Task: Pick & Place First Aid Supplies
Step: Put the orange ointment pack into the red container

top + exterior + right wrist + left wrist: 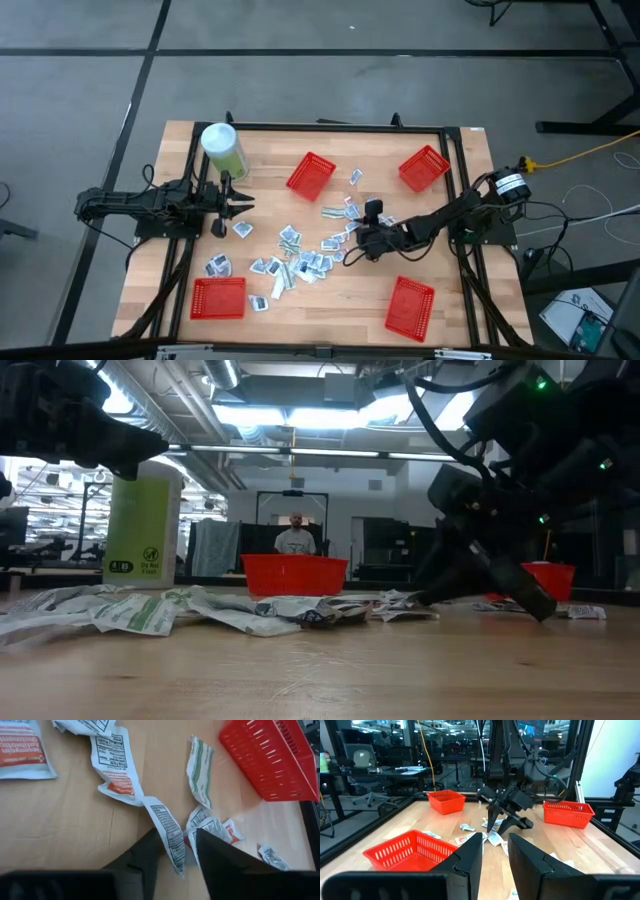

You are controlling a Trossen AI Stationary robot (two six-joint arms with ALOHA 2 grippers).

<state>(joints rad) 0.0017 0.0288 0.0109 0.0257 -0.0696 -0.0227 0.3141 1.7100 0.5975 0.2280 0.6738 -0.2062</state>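
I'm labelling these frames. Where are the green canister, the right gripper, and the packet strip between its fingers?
Green canister (222, 148): high view, on its white lid.
Right gripper (178, 845): right wrist view, midway between the fingertips.
Packet strip (167, 827): right wrist view, on its printed panel just above the fingers.

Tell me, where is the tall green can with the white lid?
In the high view, the tall pale-green canister with a white lid stands at the table's far left corner, just behind the waiting left gripper.

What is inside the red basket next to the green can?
The red basket near the green can looks empty in the high view: only red mesh shows. From the low view its wall hides the inside.
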